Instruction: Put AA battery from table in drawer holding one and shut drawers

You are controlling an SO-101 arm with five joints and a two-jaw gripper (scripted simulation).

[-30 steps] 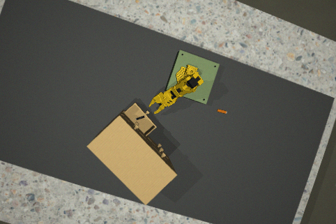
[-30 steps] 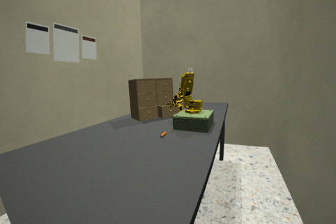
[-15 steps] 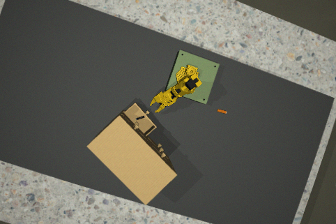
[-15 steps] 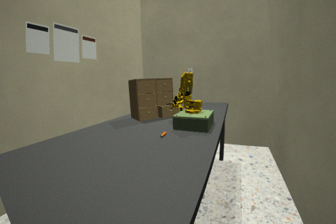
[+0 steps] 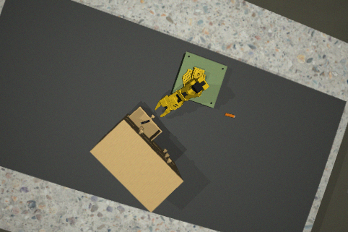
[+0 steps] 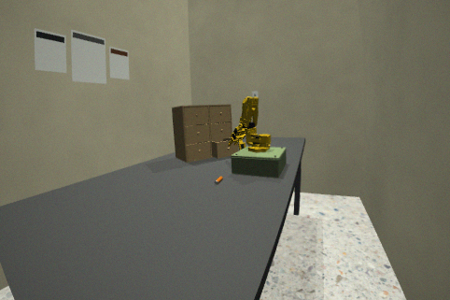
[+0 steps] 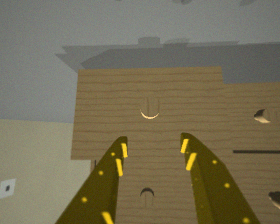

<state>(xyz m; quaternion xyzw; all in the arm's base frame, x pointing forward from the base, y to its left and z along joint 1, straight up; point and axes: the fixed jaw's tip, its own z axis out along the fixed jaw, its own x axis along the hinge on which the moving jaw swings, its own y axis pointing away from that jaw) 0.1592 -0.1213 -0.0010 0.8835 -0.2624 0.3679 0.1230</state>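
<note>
An orange AA battery (image 5: 229, 115) lies on the dark table to the right of the arm's base; it also shows in the exterior view (image 6: 218, 179). A wooden drawer cabinet (image 5: 136, 163) stands in front of the arm. One bottom drawer (image 5: 146, 123) is pulled partly out, with a small dark thing (image 5: 145, 121) inside it. My gripper (image 5: 161, 110) hangs just off this drawer's front, fingers apart and empty. In the wrist view the gripper (image 7: 153, 142) faces the pulled-out drawer front and its handle (image 7: 150, 115), not touching it.
The arm stands on a green base block (image 5: 201, 79) near the table's far edge. The cabinet's other drawers (image 6: 202, 122) are shut, and their knobs (image 5: 167, 155) stick out along the front. The table edge runs to the right of the base (image 6: 299, 158).
</note>
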